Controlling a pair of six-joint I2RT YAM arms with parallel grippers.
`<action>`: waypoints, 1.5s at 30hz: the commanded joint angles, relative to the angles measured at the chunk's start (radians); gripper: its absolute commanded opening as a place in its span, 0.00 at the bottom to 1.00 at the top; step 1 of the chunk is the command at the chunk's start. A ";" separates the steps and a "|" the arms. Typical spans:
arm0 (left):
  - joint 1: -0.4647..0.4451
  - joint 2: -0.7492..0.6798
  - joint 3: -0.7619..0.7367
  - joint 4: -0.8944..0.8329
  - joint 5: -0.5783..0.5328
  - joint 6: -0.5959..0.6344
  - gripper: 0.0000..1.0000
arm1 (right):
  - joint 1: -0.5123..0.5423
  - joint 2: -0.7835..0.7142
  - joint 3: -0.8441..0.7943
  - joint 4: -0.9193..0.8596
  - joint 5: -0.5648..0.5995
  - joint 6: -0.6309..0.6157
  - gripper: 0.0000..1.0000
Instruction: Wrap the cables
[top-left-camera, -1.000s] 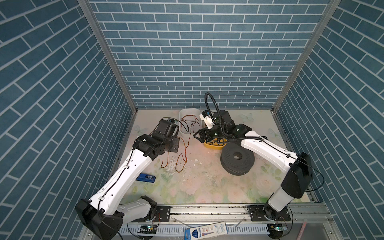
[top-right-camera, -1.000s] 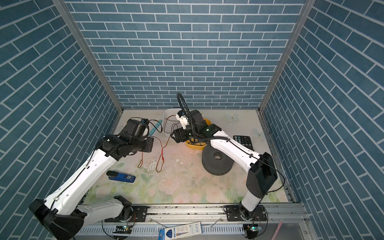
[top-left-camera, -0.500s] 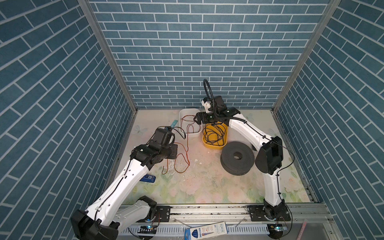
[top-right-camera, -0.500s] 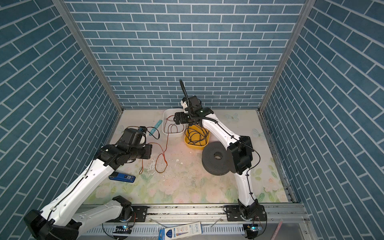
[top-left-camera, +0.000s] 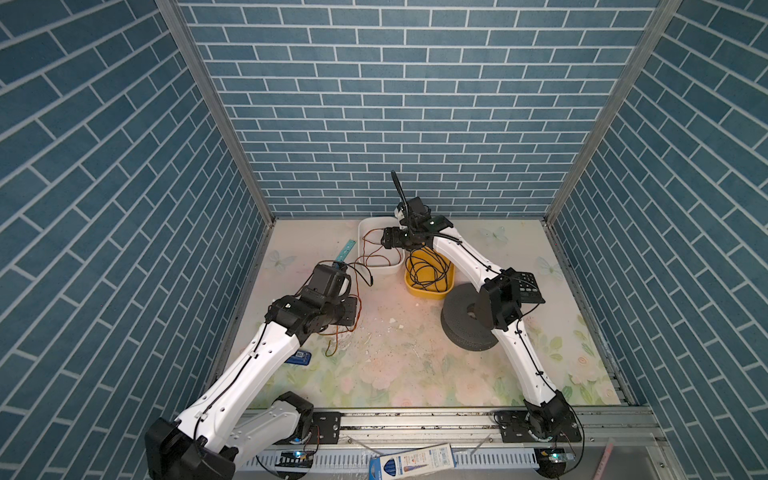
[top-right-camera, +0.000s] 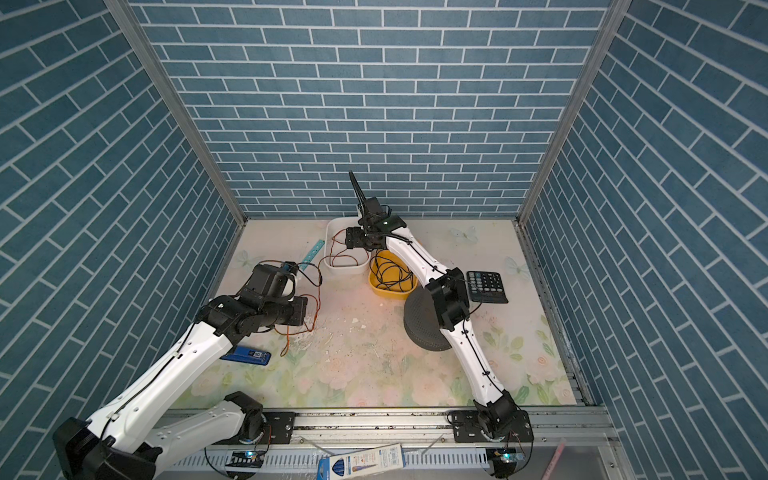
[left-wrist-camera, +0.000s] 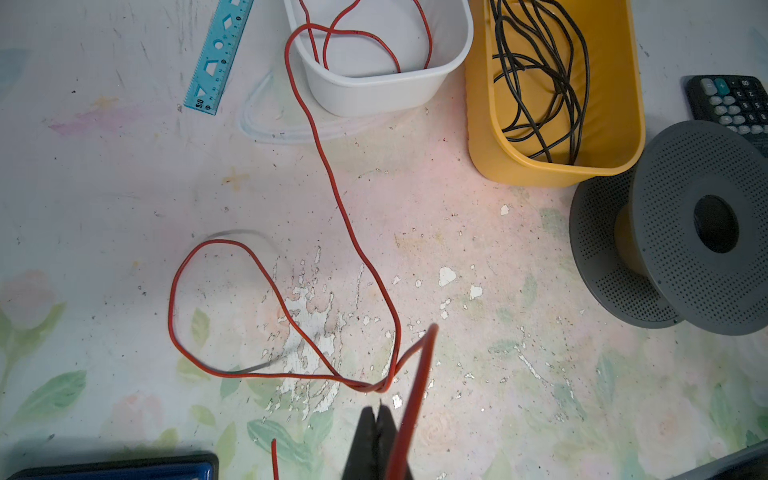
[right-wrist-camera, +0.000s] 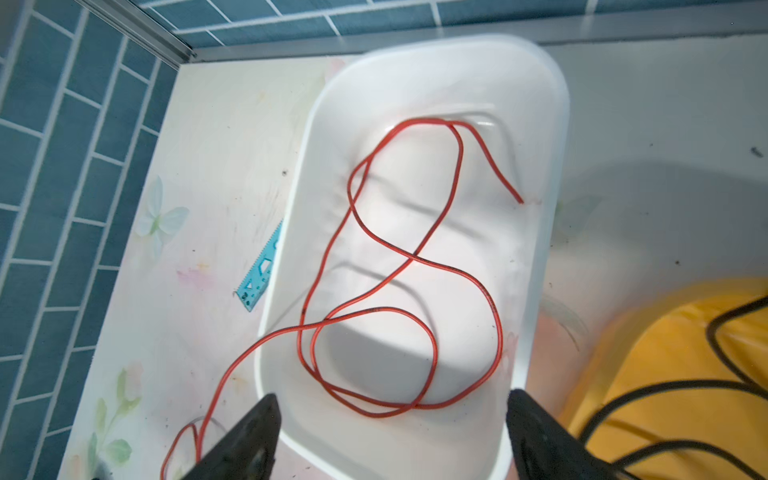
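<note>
Near the table's (top-left-camera: 415, 374) left edge the left arm rises from the front rail, elbow bent, wrist pitched down. The left gripper's (left-wrist-camera: 376, 419) smooth black fingers are pressed together. The cable (left-wrist-camera: 332, 183) is pinched between them. It is thin, glossy, orange-red and limp. One round loop lies on the scuffed floral surface, then its long run heads toward the back edge, over the rim of a smooth white plastic tub (right-wrist-camera: 557, 124), and coils loosely inside. The right arm stretches toward the back edge, its elbow by a grey perforated spool (top-left-camera: 457, 328). The right gripper (right-wrist-camera: 392, 395) hangs over the tub, jaws wide, holding nothing.
</note>
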 joint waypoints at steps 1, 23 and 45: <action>0.004 -0.017 -0.029 0.015 0.013 -0.010 0.00 | 0.003 0.035 0.051 0.026 -0.036 0.013 0.85; -0.019 -0.027 -0.114 0.089 0.070 -0.089 0.00 | 0.016 0.202 0.085 0.225 0.128 -0.087 0.73; -0.041 -0.035 -0.142 0.146 0.091 -0.120 0.00 | 0.044 0.203 0.117 0.154 0.173 -0.151 0.00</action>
